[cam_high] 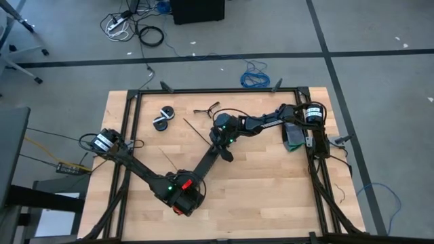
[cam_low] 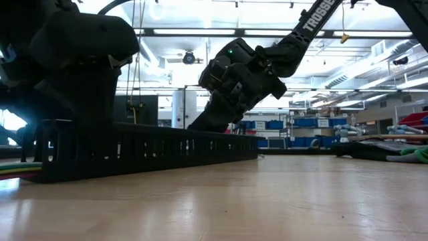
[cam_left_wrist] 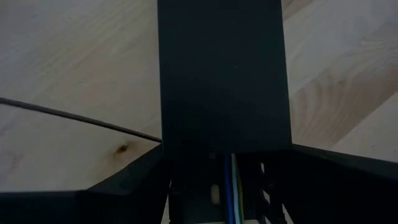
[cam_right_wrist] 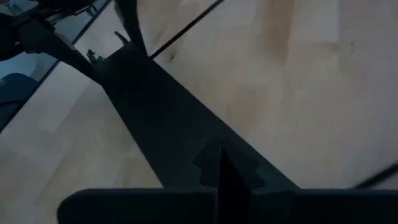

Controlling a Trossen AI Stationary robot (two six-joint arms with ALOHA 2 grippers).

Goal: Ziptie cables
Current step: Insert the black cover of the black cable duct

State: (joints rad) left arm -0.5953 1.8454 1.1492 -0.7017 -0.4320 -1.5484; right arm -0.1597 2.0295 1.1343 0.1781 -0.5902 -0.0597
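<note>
I see both grippers at one long black perforated strip lying slantwise across the table. My left gripper grips its near end, jaws partly apart around it, with coloured wires (the cables, as far as I can tell) running inside. My right gripper is closed above the far end. A thin black ziptie lies on the wood, touching the strip.

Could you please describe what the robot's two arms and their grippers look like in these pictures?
Both arms are dark, almost black, built of slim jointed links. The left arm and right arm each carry a small green light, and a round silver-capped base. White lettering runs along the right arm in the low view. The left gripper has flat, angular black fingers.
</note>
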